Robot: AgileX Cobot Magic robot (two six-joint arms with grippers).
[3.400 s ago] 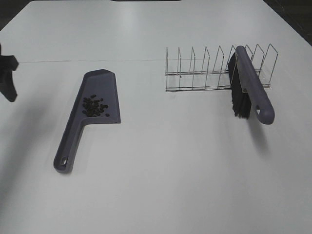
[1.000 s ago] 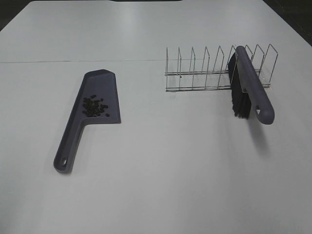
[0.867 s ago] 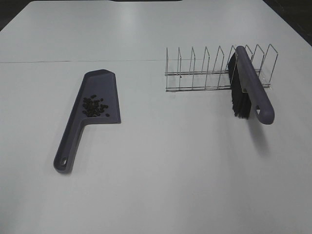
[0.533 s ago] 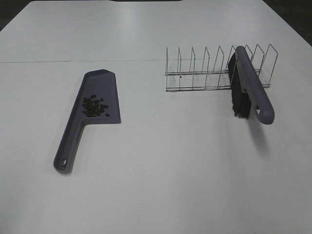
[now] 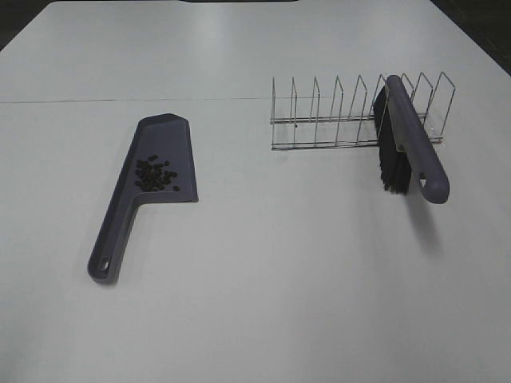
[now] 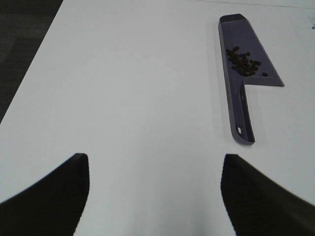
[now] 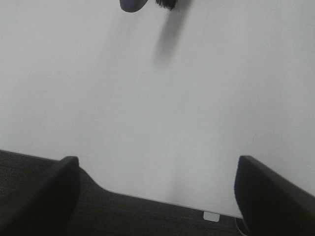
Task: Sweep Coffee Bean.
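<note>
The coffee beans [image 5: 156, 175] lie as a small dark cluster inside a purple-grey dustpan [image 5: 120, 227] on the left of the white table; they also show in the left wrist view [image 6: 243, 63], in the same dustpan [image 6: 243, 113]. A purple brush [image 5: 415, 140] with black bristles [image 5: 391, 159] stands in a wire rack [image 5: 327, 120]. Neither gripper shows in the high view. My left gripper [image 6: 155, 194] is open and empty, well back from the dustpan handle. My right gripper [image 7: 155, 189] is open and empty over the table edge; the brush's handle tip [image 7: 133, 5] peeks in.
The wire rack has several empty slots to the left of the brush. A thin seam [image 5: 120, 100] runs across the table behind the dustpan. Dark floor [image 6: 19, 39] lies beyond the table's left edge, and dark floor [image 7: 147, 216] shows past the edge in the right wrist view.
The left arm, seen at the far left edge 3.4 s ago, has withdrawn out of the high view. Dustpan, beans, brush and rack have not moved.
</note>
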